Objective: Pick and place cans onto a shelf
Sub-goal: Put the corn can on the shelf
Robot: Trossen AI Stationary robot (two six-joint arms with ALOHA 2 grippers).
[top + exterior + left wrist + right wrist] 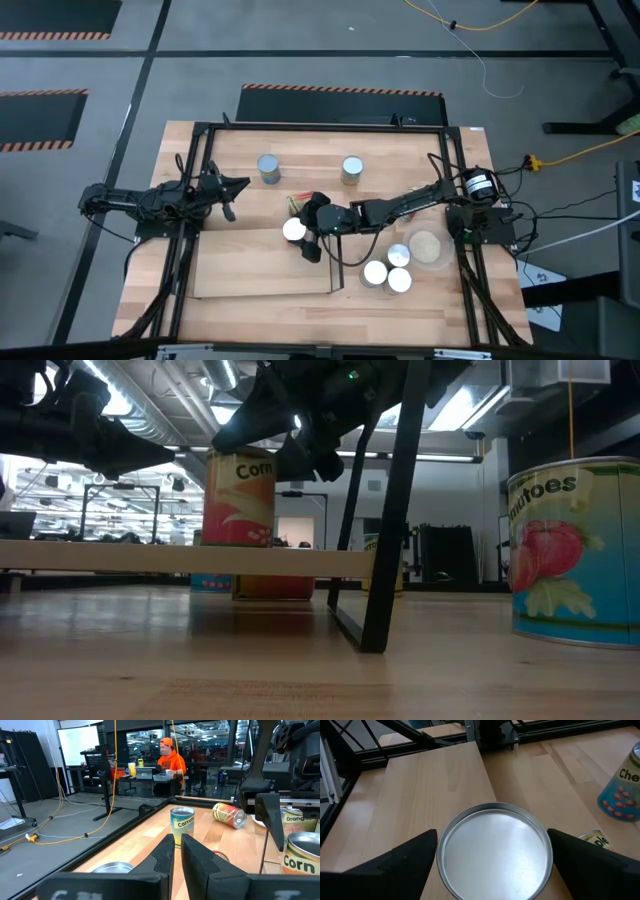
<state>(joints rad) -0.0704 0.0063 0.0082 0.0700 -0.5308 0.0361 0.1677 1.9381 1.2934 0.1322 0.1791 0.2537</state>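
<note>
The right gripper (303, 238) hangs over the corn can (294, 230), which stands upright on the shelf (262, 264) near its black frame end, and the jaws are spread wide either side of the silver lid (495, 850), not pinching it; this looks like the release step of a placement. The left gripper (228, 196) waits at the table's left, jaws near together, empty. Next, likely: lift clear without nudging the can, then go for another

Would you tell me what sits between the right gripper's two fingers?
A corn can standing upright on the shelf; the right gripper straddles it, per the right wrist view.
</note>
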